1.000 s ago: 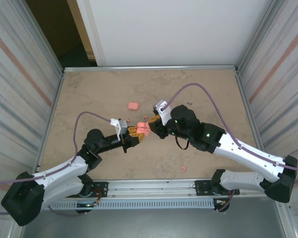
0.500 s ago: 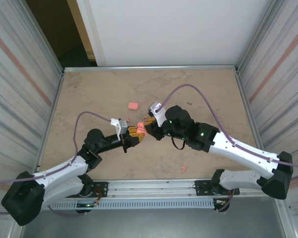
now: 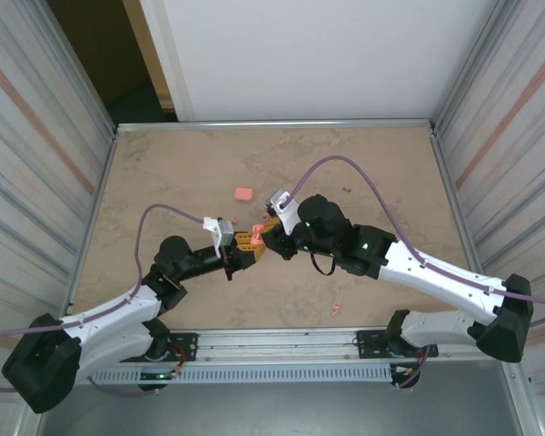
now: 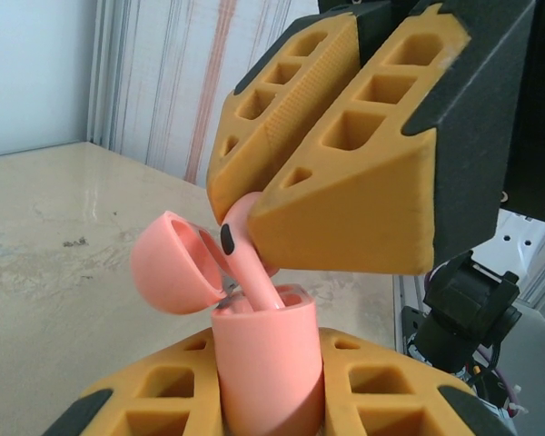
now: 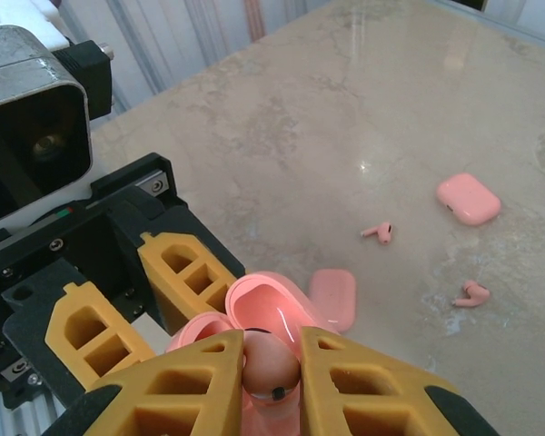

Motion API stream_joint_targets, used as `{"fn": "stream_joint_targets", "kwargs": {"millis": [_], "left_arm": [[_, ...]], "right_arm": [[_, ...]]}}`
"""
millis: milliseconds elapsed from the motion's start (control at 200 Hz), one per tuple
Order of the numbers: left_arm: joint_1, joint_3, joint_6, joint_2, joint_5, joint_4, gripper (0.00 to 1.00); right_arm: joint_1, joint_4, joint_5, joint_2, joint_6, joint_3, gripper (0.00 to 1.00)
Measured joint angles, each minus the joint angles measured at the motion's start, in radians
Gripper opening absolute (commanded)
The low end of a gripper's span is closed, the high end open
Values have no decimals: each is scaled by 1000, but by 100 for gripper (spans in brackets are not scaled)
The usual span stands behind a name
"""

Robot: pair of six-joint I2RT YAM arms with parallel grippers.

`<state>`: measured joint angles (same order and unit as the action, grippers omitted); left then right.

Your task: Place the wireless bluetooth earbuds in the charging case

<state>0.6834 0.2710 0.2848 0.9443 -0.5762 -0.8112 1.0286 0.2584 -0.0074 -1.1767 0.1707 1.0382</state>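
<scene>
While you read this position, note that the left arm's fingers (image 4: 136,413) are pinching a salmon-pink rounded plastic charging case (image 4: 268,372) by its lower body. The case stands upright, with its hinged lid (image 4: 168,272) swung open to one side. The right arm's fingers (image 4: 345,209) are pressed onto the head of one small salmon-pink plastic earbud with a short stem (image 4: 252,263). Its stem slants down and its lower end dips behind the rim of the case opening. The head remains above the rim, clamped between the two orange pads.

On the top camera, both sets of fingers meet above the middle of the marble-patterned counter (image 3: 381,163), slightly left of centre and well apart from the corrugated side walls (image 3: 36,136).

Check the surroundings:
- A closed pink case (image 3: 243,193) lies toward the far edge.
- Another pink case (image 5: 334,298) lies on the counter just beside the held one.
- Two loose earbuds (image 5: 379,232) (image 5: 472,293) lie near them.
- One more loose earbud (image 3: 334,311) lies close to the near rail (image 3: 282,338).

Bare counter extends to the far right.
</scene>
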Motion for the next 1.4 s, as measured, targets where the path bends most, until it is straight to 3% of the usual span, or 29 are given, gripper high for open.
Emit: {"fn": "stream_joint_targets", "kwargs": {"millis": [421,747,1403], "left_arm": [[5,0,0,0,-5,-1,0],[4,0,0,0,-4,-1,0],[5,0,-20,-32,57,0,0]], "right_arm": [[5,6,-36,-9,0,7,24],[0,26,-70,-7,14,46,41],[-92,106,-30,117,118,45,46]]}}
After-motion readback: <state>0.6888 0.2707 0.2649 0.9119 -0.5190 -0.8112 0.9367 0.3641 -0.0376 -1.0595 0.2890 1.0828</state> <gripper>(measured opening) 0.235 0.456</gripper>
